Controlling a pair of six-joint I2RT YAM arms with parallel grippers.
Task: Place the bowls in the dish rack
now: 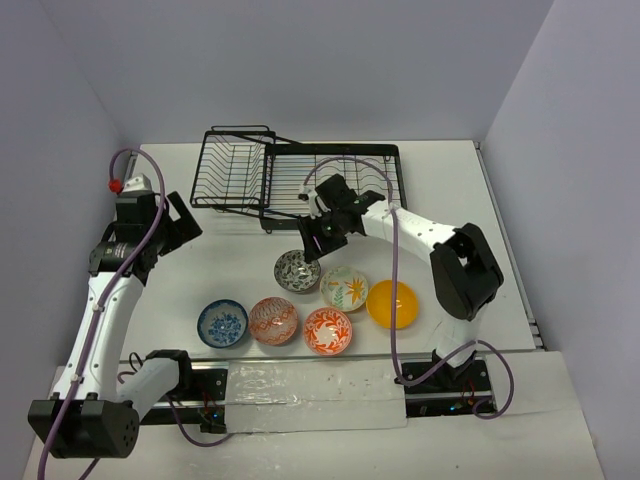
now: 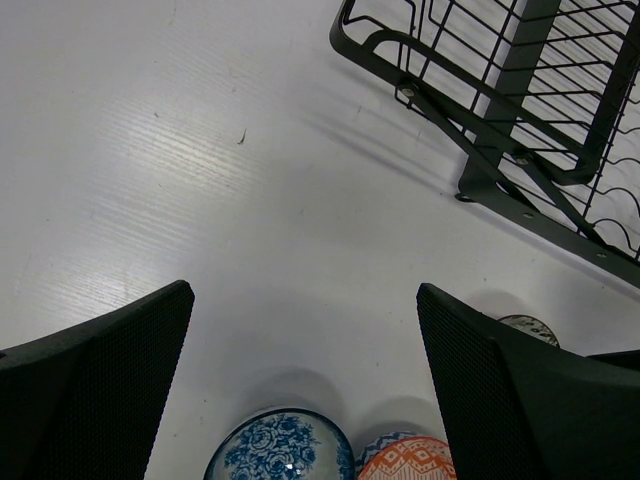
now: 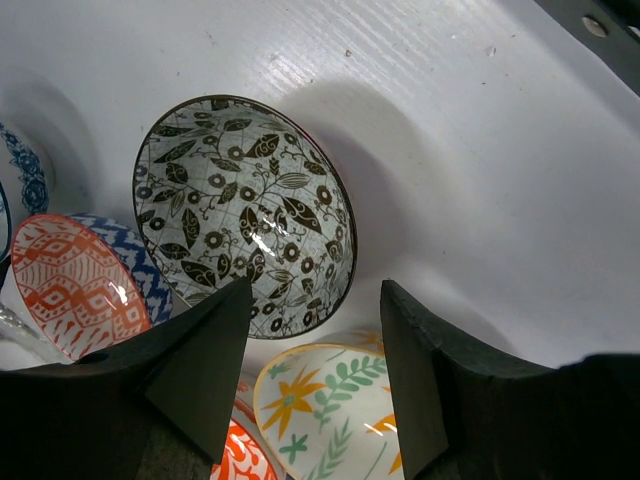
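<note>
My right end effector (image 1: 312, 238) hovers over the grey-black patterned round bowl (image 1: 297, 271), jaws partly apart and holding nothing. In the right wrist view the bowl's near rim lies between my two fingers, though I cannot tell whether either touches it. The job of loading is, by my reading, only at its first pick. All six bowls sit on the white worktop (image 1: 450, 190) and none is in the black wire dish rack (image 1: 236, 170), which stands at the far side behind my right arm. The grey-black bowl lies nearest the rack, with the white bowl with green-orange leaves (image 1: 344, 288) just beside it and the plain orange-yellow bowl (image 1: 392, 304) further right. The blue patterned bowl (image 1: 222, 323), the pink-red patterned bowl (image 1: 274, 320) and the orange-red floral bowl (image 1: 328, 330) form the near row. My left end effector (image 1: 180, 225) hangs wide and empty near the rack's tilted basket end. Next, I judge, my right jaws must straddle the rim, close on it, and lift clear of the neighbouring leaf bowl.
</note>
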